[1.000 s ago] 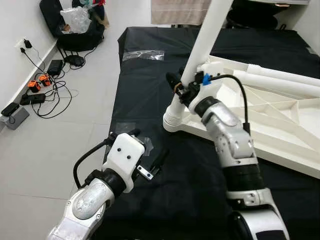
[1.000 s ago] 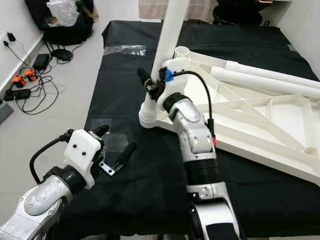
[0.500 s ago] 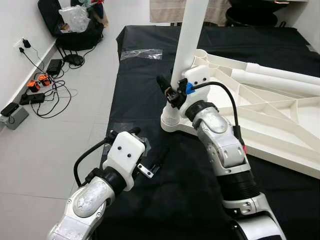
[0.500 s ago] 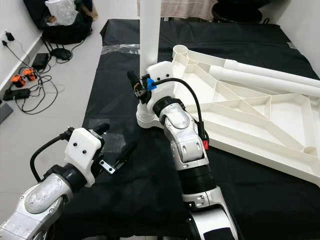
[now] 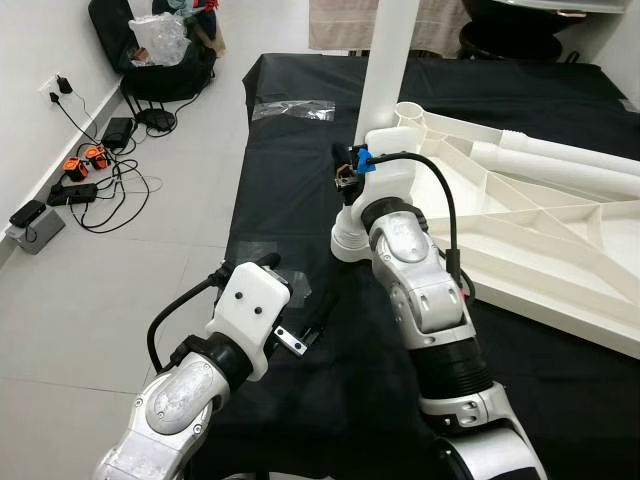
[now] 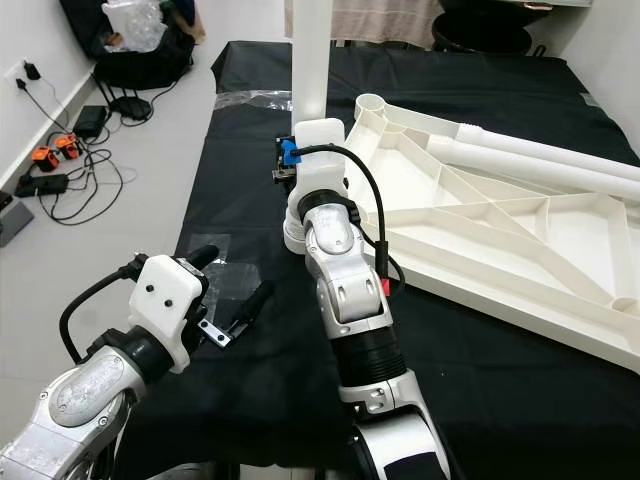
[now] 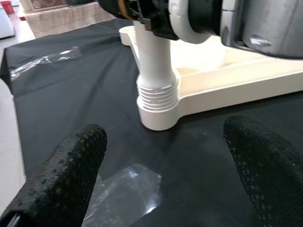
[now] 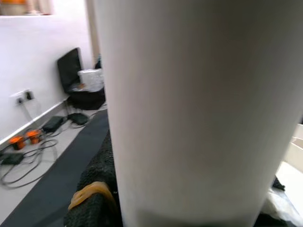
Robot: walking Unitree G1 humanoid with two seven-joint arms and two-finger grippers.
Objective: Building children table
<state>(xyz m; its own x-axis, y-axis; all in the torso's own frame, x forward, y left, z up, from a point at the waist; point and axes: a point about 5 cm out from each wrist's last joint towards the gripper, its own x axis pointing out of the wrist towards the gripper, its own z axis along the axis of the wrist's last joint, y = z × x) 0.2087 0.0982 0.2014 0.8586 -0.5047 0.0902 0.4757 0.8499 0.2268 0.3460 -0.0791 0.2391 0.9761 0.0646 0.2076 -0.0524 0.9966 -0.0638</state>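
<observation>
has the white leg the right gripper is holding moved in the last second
Yes. The white leg leaned toward the robot's right a second ago; it now stands upright in the corner socket of the tabletop, held by the right gripper.

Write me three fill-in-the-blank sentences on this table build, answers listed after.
1. The right gripper is shut on the white table ____, which stands upright.
2. The foot of that part sits in a corner socket of the upturned ____, which lies on the black cloth.
3. The left gripper hovers over the cloth with its fingers ____, holding nothing.

Missing words: leg; tabletop; open
</observation>
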